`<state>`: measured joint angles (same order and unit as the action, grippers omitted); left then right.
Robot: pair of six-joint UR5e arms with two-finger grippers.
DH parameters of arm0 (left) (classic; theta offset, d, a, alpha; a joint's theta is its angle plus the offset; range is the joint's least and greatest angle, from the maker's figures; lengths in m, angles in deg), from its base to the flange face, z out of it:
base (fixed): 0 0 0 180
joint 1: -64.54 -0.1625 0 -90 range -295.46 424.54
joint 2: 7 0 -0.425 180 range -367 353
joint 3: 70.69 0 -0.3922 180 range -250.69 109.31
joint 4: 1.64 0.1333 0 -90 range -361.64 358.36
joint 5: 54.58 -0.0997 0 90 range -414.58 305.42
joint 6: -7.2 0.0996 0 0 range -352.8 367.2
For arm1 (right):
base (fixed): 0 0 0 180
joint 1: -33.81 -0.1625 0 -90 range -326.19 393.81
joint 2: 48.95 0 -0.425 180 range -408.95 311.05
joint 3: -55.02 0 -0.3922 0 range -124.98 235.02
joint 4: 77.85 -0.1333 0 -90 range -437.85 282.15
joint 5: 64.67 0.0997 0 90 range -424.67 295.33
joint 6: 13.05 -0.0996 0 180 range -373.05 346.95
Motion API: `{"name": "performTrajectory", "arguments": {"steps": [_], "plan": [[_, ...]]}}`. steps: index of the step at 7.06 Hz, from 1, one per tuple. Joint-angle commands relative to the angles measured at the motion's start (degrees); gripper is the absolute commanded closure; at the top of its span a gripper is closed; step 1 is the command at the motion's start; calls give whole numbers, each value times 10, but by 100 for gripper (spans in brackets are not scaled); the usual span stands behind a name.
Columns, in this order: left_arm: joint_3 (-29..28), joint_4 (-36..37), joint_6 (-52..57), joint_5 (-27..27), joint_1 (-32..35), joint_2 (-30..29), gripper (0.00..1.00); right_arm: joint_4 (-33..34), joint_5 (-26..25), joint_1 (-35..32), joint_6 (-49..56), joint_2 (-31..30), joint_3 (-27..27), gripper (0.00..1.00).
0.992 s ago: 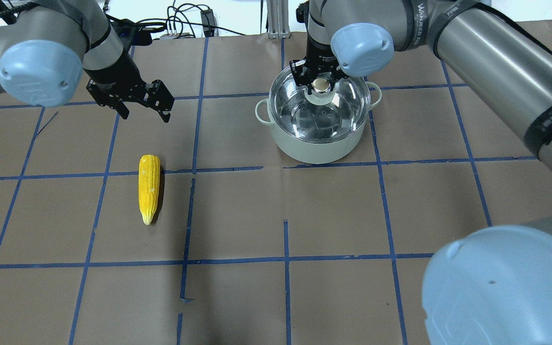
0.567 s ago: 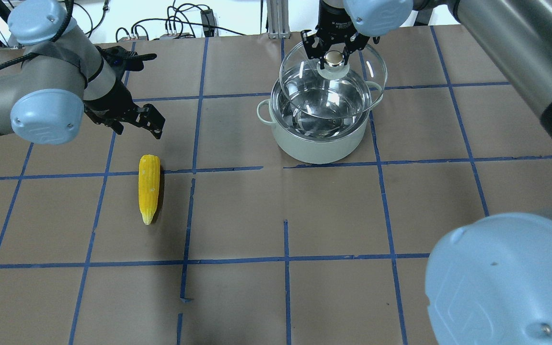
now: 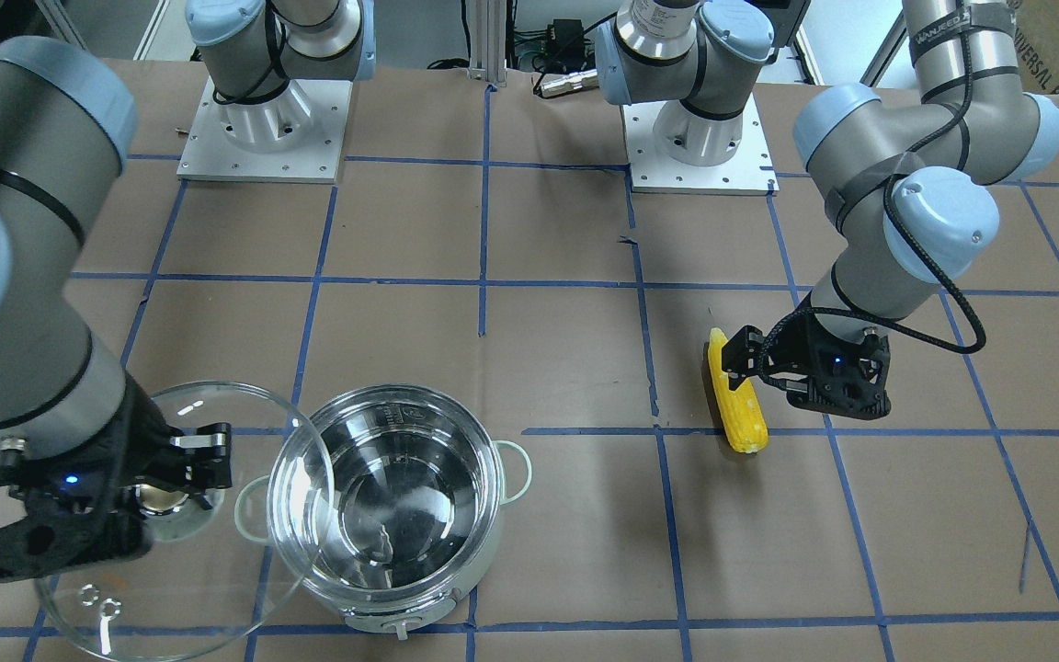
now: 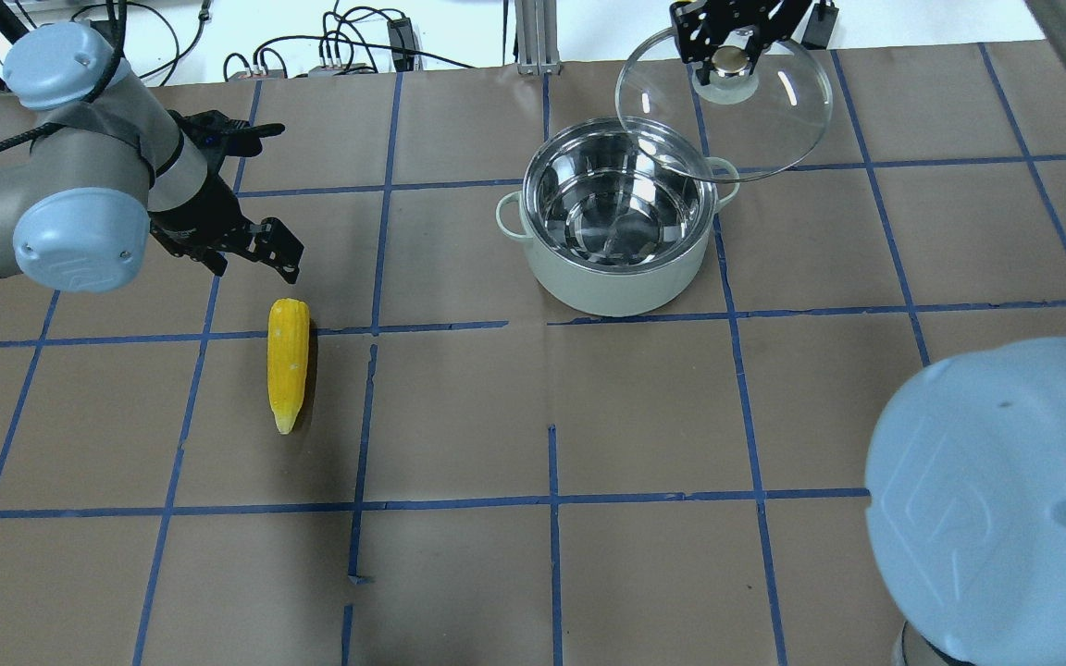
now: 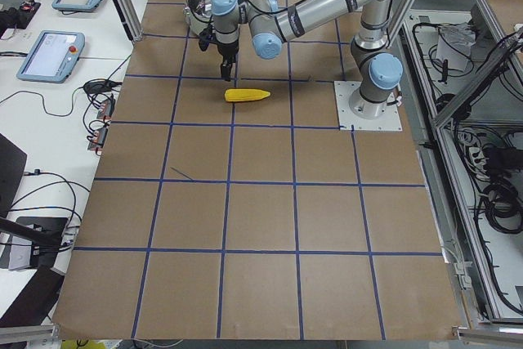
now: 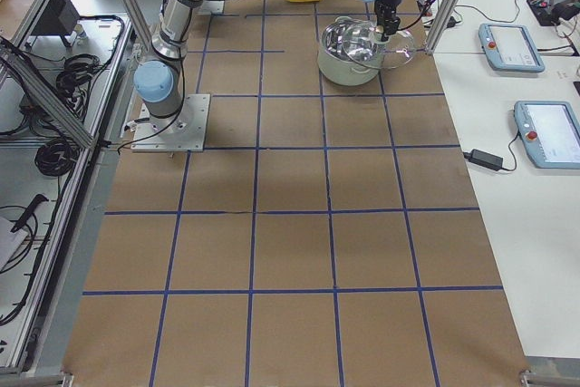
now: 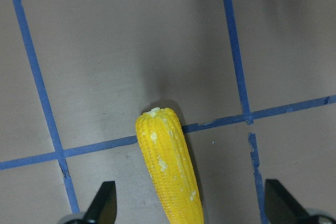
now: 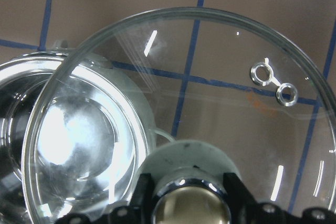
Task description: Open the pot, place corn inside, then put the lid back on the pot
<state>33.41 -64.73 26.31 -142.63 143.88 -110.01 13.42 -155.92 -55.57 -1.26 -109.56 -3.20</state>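
Since a second ago your left gripper [image 4: 254, 264] has sunk toward the corn [image 4: 288, 365], which lies well left of the pot [image 4: 616, 289], and your right gripper [image 4: 730, 57] has lifted the lid [image 4: 774, 125] off the pot and carried it to the pot's far right. Brown paper with a blue tape grid covers the table [image 4: 644, 416]; cables [image 4: 357, 42] trail beyond the pot's far side, and only the side views show you touch panels [image 6: 512, 47] on a white bench. Look at the left wrist view for the left jaws: spread wide either side of the corn, not touching it. Your right wrist view shows the right jaws pinching the lid's knob [image 8: 191, 203], and two small metal rings [image 8: 273, 80] in the glass
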Motion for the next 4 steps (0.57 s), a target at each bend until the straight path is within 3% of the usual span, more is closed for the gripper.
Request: {"name": "performTrajectory", "arguments": {"steps": [1, 2, 4], "plan": [[18, 32, -65, -3, 0, -18, 0, -71, 4, 50, 19, -27, 34, 89], [38, 66, -69, -3, 0, -25, 0, -99, 13, 54, 18, -27, 58, 89], [85, 210, -72, -6, 0, -77, 0, -110, 19, 65, 15, -22, 67, 90]]}}
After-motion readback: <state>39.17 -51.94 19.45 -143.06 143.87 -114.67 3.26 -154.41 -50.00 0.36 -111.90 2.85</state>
